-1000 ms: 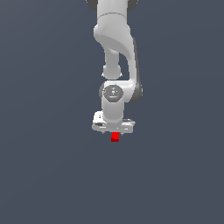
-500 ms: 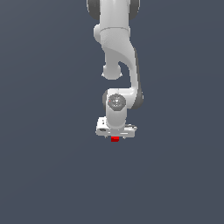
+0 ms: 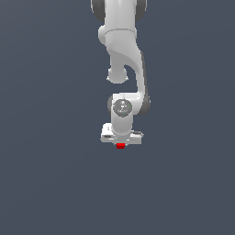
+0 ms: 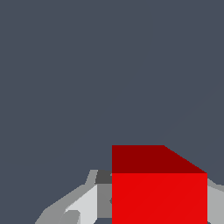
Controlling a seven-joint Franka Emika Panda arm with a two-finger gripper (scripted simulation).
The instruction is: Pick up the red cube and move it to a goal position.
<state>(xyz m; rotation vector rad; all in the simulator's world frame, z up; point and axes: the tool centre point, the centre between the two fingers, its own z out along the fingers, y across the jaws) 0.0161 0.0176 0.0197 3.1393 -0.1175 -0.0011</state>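
The red cube (image 3: 120, 146) shows in the exterior view only as a thin red strip under the white gripper (image 3: 120, 142). The gripper hangs straight down from the arm and covers most of the cube. In the wrist view the cube (image 4: 159, 192) is large and sits between the grey fingers (image 4: 85, 203). A finger lies against each side of it with no gap showing. The gripper is shut on the cube, low at floor level.
A plain dark grey-blue floor (image 3: 50, 183) lies all around. The white arm (image 3: 121, 50) rises straight up from the gripper to the top of the exterior view. No goal marker shows.
The gripper has come down over the cube, so less of the red shows below the hand. The cube has stayed in place. The descent has nearly stopped in the last half second.
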